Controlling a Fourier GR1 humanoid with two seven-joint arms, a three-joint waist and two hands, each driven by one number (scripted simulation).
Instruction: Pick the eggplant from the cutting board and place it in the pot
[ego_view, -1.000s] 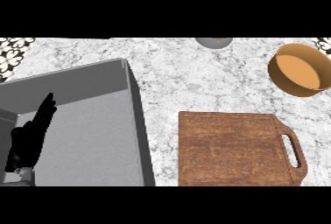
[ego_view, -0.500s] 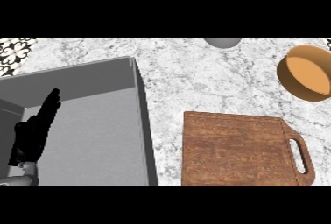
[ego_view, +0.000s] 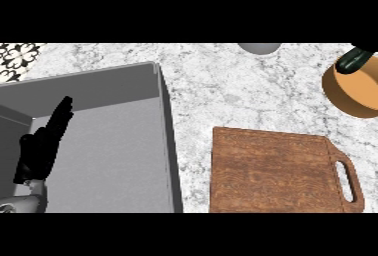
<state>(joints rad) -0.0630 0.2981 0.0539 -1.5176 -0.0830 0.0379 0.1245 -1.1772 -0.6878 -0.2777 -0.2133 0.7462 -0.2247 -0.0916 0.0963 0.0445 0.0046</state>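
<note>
Eggplant (ego_view: 357, 60) shows as a dark, glossy green-black shape at the far rim of the pot (ego_view: 347, 95), right at the view's edge, and it seems to hang over or just inside the pot's opening; whether it touches the orange wall I cannot tell. Nothing lies on the cutting board (ego_view: 277, 172), just nearer than the pot on the marble counter (ego_view: 236, 90), so the pick looks done and the step in hand is, by my judgement, the placing. The right robot hand shows only as a bit of black at the view's top right corner, at the eggplant. The next move calls for lowering the eggplant well inside the pot's rim before letting go, since it sits close to the rim rather than over the pot's middle. Left robot hand (ego_view: 43, 145) rests far to the left of the pot, over the grey sink (ego_view: 168, 130), its fingers straight and together, pointing away, holding nothing and touching nothing that I can see. A grey rounded thing (ego_view: 258, 47) peeks in left of the pot at the counter's far edge.
</note>
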